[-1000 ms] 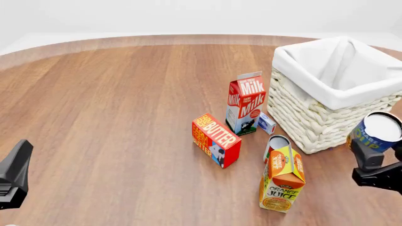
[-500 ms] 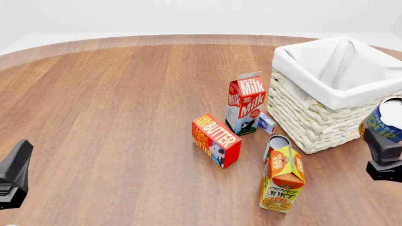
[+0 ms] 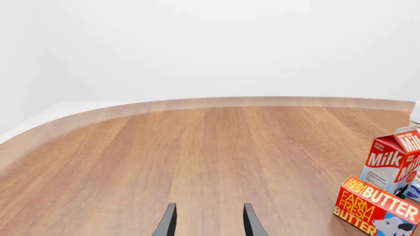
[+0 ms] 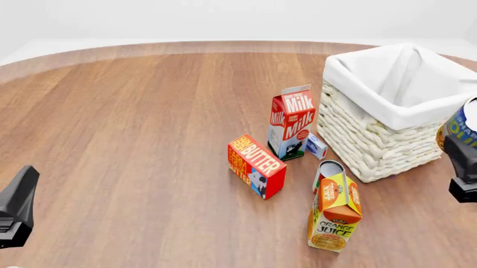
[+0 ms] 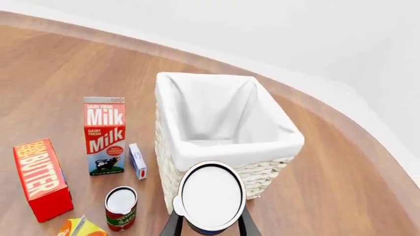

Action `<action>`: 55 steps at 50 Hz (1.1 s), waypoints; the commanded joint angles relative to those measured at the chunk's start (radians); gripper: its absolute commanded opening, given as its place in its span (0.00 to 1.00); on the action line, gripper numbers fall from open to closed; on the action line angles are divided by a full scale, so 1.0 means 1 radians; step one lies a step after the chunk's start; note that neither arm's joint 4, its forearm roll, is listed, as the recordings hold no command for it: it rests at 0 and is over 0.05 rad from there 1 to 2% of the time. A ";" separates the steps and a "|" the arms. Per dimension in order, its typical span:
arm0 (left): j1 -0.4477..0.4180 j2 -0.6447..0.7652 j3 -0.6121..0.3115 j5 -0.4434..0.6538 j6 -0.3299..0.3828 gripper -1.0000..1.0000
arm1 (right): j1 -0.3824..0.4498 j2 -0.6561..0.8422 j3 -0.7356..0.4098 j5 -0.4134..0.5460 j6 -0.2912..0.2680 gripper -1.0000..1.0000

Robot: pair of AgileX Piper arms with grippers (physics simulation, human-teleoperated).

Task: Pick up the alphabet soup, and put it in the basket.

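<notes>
The alphabet soup (image 4: 463,127), a blue-labelled can with a silver-white top, hangs in the air at the right edge of the front view, just right of the basket's near corner. My right gripper (image 4: 466,146) is shut on it from below. In the right wrist view the alphabet soup's white top (image 5: 211,196) sits between the two fingers (image 5: 172,227), in front of the basket (image 5: 266,173). The basket (image 4: 372,139) is cream wicker with a white cloth lining and nothing inside. My left gripper (image 4: 19,205) rests far left, and in its wrist view the left gripper (image 3: 208,222) is open with nothing in it.
A milk carton (image 4: 292,123) stands left of the basket, with a small blue-white box (image 4: 316,146) between them. A red butter box (image 4: 256,166) lies nearer. An orange juice carton (image 4: 335,212) stands in front, with a red-labelled can (image 4: 328,169) right behind it.
My right gripper has carried the alphabet soup up and to the right, so it now sits partly cut off at the front view's right edge. The left arm has not moved.
</notes>
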 commanded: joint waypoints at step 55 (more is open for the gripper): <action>0.000 0.000 0.000 0.000 0.000 1.00 | 0.050 0.156 -0.318 0.111 0.009 0.00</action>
